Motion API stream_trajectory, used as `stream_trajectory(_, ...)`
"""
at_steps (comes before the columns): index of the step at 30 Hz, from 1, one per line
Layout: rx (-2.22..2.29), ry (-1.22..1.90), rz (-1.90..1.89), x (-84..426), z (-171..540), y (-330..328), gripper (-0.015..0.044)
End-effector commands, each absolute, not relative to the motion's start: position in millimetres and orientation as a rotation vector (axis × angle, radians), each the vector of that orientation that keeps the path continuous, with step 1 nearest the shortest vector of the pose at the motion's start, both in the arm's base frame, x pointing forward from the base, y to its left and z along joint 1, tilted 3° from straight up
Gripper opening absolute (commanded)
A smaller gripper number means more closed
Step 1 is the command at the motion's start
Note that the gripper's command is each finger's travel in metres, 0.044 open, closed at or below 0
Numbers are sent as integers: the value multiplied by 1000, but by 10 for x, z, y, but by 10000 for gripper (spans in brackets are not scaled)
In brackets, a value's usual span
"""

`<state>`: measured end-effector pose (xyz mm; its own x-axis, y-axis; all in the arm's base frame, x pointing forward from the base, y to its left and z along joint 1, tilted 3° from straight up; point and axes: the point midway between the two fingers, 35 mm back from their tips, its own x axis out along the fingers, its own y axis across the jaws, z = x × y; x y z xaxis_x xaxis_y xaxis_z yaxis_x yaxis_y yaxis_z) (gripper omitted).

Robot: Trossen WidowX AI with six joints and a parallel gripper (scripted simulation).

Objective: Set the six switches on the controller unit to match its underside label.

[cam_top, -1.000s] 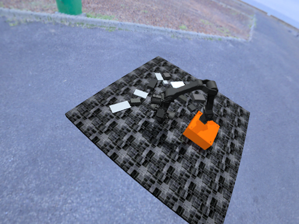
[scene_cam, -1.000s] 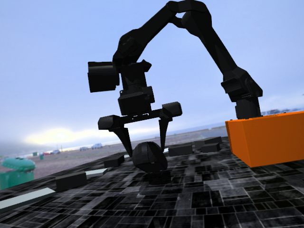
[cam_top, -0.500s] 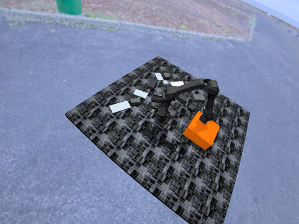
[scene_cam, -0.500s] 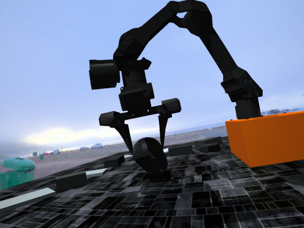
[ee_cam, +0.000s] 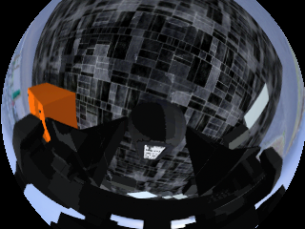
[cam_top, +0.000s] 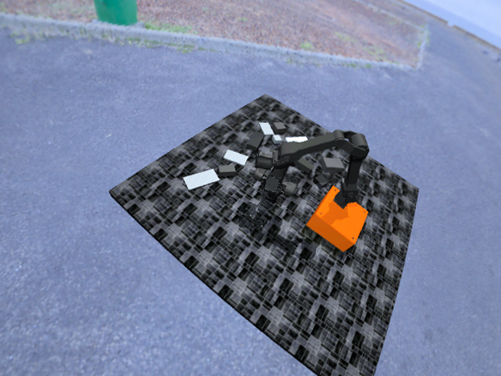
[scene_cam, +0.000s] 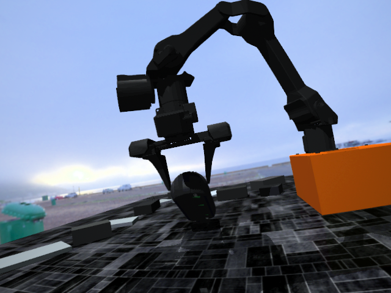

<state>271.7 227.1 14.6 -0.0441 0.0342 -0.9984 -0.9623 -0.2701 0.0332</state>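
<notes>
The dark grey controller unit (scene_cam: 193, 201) (ee_cam: 152, 114) is between my fingers and tilted steeply, with its lower end just above its shadow on the mat. Small green marks show on its face toward the exterior camera, but the switch positions are too dark to read. In the wrist view its white label (ee_cam: 153, 152) faces back toward the camera, foreshortened, with dark print too small to read square by square. My gripper (scene_cam: 189, 185) (ee_cam: 158, 125) is shut on the unit, one finger on each side. In the top view unit and fingers blend into the dark mat.
The orange base block (cam_top: 337, 218) (scene_cam: 350, 179) (ee_cam: 59, 107) stands under the arm. A white plate (cam_top: 201, 178) (scene_cam: 34, 254) and a dark block (cam_top: 227, 171) (scene_cam: 91, 233) lie on the patterned mat (cam_top: 273, 312). Several other dark blocks and white plates lie behind the gripper.
</notes>
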Motion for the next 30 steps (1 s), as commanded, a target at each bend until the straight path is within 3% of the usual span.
stream_trajectory(1,-1366,1056,1446,2745,217,2234,335)
stream_trajectory(30,-1367,1057,1445,2785,320,2065,335)
